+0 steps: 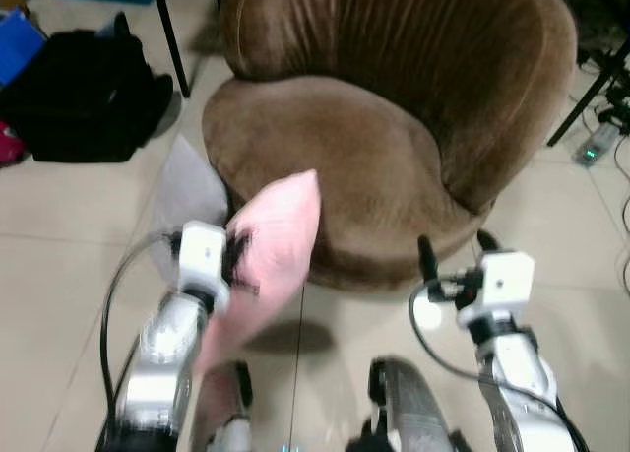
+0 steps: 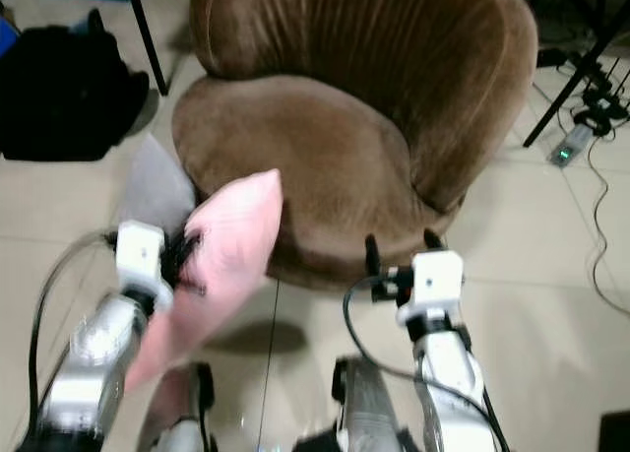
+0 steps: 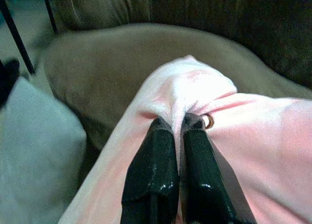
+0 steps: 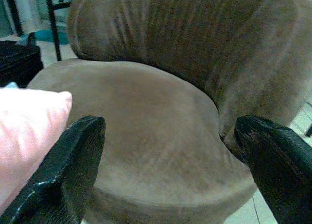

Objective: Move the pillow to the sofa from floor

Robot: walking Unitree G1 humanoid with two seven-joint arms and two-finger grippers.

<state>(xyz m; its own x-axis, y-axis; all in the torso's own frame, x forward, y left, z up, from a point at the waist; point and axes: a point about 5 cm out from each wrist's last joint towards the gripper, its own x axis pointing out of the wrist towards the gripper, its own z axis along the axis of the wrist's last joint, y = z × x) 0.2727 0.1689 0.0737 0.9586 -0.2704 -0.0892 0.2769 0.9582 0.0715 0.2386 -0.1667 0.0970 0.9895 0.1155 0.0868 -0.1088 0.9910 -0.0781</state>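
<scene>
Left gripper (image 1: 236, 260): just before the sofa's front edge, fingers (image 3: 151, 170) pinching a fold of the pink pillow (image 1: 271, 250). Pillow: lifted off the floor (image 1: 59, 265), hanging before the sofa (image 1: 394, 127), its top corner overlapping the seat's front rim (contact cannot be told). Right gripper (image 1: 458, 250): at the sofa's front right, fingers (image 4: 63, 170) spread wide, holding nothing. Grey cushion (image 1: 187, 186): against the sofa's left base. Sofa: brown, round, seat bare. Black bag (image 1: 84, 93): on the floor, left of the sofa. Power strip (image 1: 594, 145): right of the sofa
</scene>
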